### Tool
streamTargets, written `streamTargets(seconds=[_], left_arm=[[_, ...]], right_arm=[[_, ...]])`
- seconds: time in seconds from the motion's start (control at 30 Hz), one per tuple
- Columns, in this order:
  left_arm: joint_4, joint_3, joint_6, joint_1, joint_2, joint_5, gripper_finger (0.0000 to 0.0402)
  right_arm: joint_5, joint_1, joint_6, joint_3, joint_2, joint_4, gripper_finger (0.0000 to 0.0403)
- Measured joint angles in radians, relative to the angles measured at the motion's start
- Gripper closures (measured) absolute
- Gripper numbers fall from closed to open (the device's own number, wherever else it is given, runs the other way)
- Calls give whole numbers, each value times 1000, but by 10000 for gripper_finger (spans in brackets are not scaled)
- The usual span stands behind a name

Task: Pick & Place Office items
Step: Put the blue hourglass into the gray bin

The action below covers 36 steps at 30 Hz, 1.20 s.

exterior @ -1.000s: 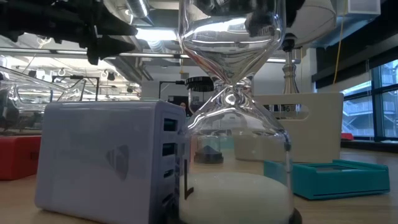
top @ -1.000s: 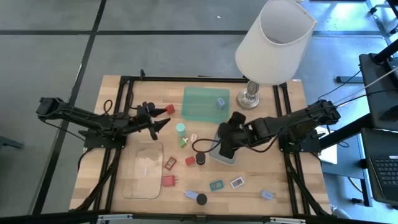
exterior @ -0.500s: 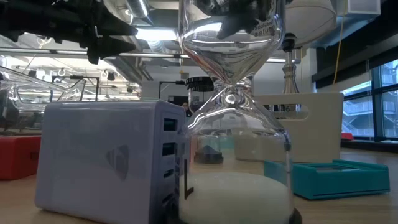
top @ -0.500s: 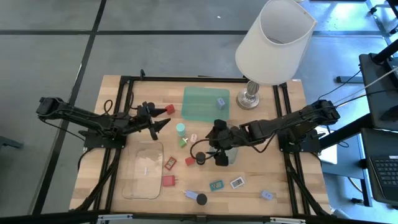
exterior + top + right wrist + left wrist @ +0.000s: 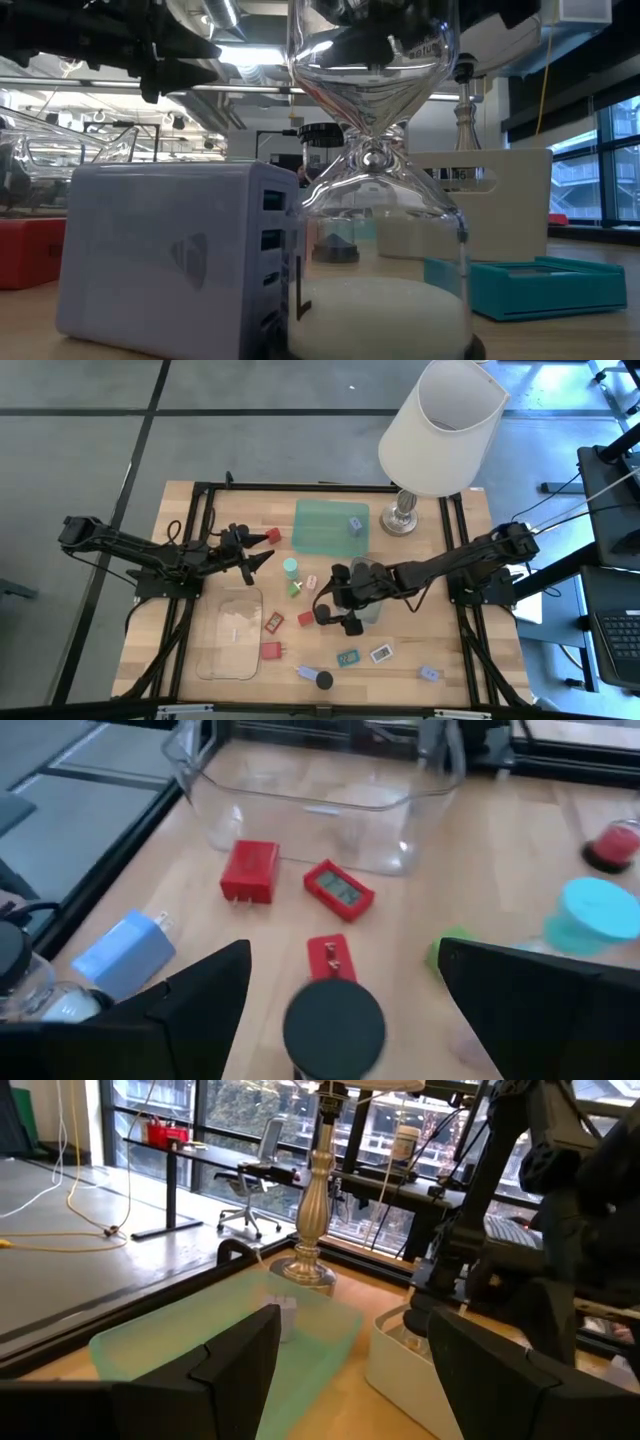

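The table (image 5: 450, 650) carries a lamp (image 5: 440, 420) at its far right side. Next to the lamp base lies a green tray (image 5: 325, 525) with one pale piece (image 5: 354, 523) in its corner. A clear tray (image 5: 230, 632) lies at the near left, and a grey tray (image 5: 368, 588) in the middle is partly hidden under the right arm.

The left gripper (image 5: 262, 558) hangs over the table left of the green tray, fingers part open and holding nothing; a red block (image 5: 273, 536) is just beside it. The right gripper (image 5: 335, 980) reaches to the table's middle, its fingers wide apart, with a black cap (image 5: 334, 1025) between them. They do not yet touch the cap.

Near the cap are a small red block (image 5: 328, 956), a red card (image 5: 339, 887) and a red plug block (image 5: 249, 871), these last two just beside the clear tray. A teal disc (image 5: 600, 910) and a green bit (image 5: 452, 948) lie on the cap's far side. At the near edge are a blue-grey piece (image 5: 304, 672), another black cap (image 5: 324, 680), a teal card (image 5: 348, 658), a white card (image 5: 381, 653) and a pale piece (image 5: 429, 673).
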Motion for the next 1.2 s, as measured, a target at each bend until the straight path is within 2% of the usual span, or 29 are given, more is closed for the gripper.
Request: streamTargets(seconds=[0.17,0.33,0.7,1.2], left_arm=[[0,0,6,0,0,0,151],[-4,0,6,0,0,-1,151],[-5,0,7,0,0,-2,151],[-5,0,7,0,0,-3,151]], right_arm=[[-51,0,-5,-6,73,66,76],[-50,0,-24,-6,132,114,76],[32,-1,-49,-6,139,112,76],[39,-1,111,-6,140,21,76]])
